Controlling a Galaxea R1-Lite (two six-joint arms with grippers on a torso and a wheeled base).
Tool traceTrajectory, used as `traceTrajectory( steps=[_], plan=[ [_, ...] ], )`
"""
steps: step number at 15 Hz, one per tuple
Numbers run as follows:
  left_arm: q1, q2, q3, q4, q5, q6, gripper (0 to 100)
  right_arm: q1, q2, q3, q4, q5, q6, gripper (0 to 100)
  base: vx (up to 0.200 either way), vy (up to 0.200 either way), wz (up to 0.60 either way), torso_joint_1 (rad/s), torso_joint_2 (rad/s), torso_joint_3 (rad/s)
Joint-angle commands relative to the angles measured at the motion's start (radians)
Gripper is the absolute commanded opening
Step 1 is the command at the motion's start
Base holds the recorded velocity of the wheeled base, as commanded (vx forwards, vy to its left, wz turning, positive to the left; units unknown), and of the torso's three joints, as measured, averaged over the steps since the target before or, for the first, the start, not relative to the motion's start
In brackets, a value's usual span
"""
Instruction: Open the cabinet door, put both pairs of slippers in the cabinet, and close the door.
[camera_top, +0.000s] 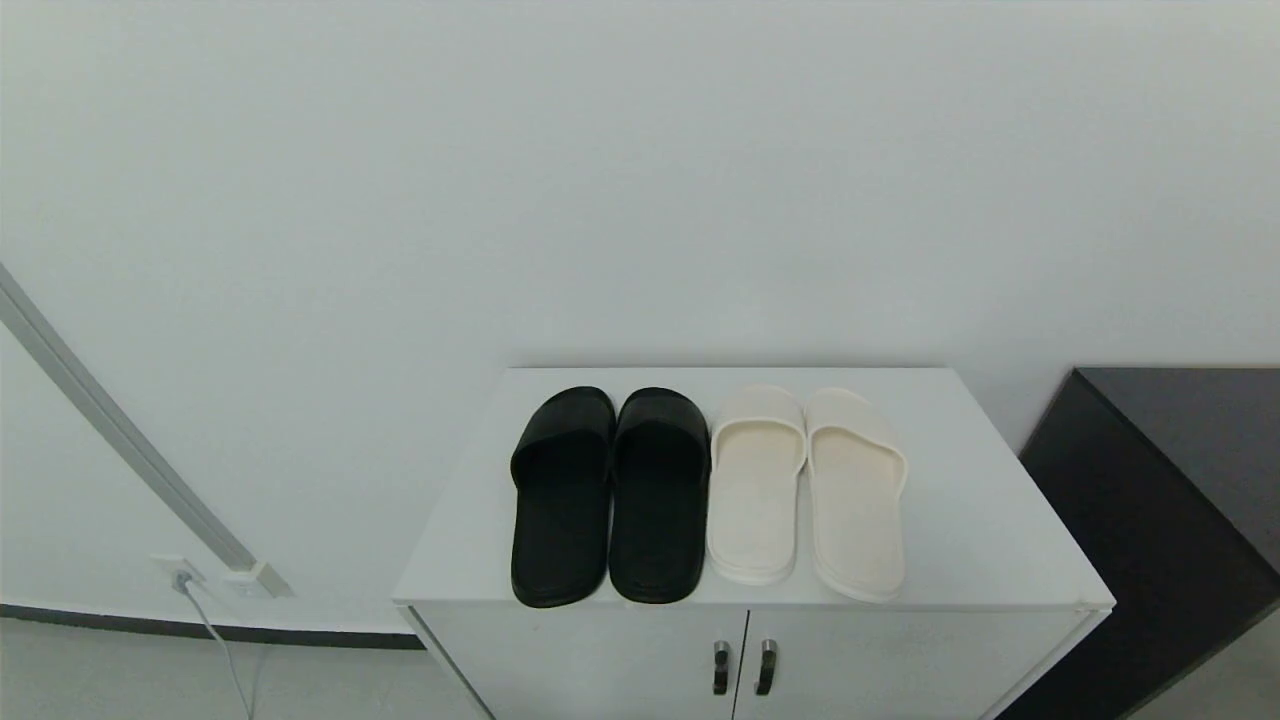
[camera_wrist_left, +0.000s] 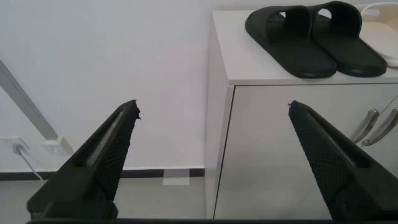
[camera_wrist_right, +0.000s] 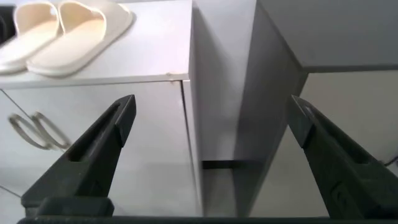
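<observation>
A white cabinet (camera_top: 960, 500) stands against the wall with both doors shut; two metal handles (camera_top: 742, 667) meet at the middle of its front. On its top lie a pair of black slippers (camera_top: 610, 495) on the left and a pair of cream slippers (camera_top: 806, 490) on the right, toes toward the wall. My left gripper (camera_wrist_left: 213, 107) is open, low in front of the cabinet's left side, with the black slippers (camera_wrist_left: 317, 37) above it. My right gripper (camera_wrist_right: 212, 101) is open before the cabinet's right side, near the cream slippers (camera_wrist_right: 62, 28). Nothing is between either pair of fingers.
A dark, low piece of furniture (camera_top: 1170, 520) stands close to the cabinet's right side with a narrow gap between. At the lower left, a wall socket with a white cable (camera_top: 215, 630) and a slanted grey strip (camera_top: 110, 420) run along the wall.
</observation>
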Motion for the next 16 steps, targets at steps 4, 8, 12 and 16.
traceTrajectory(
  steps=[4, 8, 12, 16],
  plan=[
    [0.0, 0.001, 0.0, 0.0, -0.004, 0.003, 100, 0.016, 0.183, -0.328, 0.048, 0.0, 0.183, 100, 0.0, 0.0, 0.0, 0.0, 0.0, 0.0],
    [0.0, 0.001, 0.0, 0.0, -0.004, 0.005, 100, 0.039, 0.589, -0.363, 0.071, 0.175, 0.025, 100, 0.0, 0.0, 0.0, 0.0, 0.0, 0.0],
    [0.0, 0.001, 0.0, 0.0, -0.004, 0.005, 100, 0.277, 0.835, -0.409, -0.085, 0.081, 0.077, 100, 0.0, 0.0, 0.0, 0.0, 0.0, 0.0],
    [0.0, 0.001, 0.0, 0.002, -0.011, 0.005, 100, 0.699, 1.106, -0.521, -0.205, -0.275, 0.215, 100, 0.0, 0.0, 0.0, 0.0, 0.0, 0.0]
  ],
)
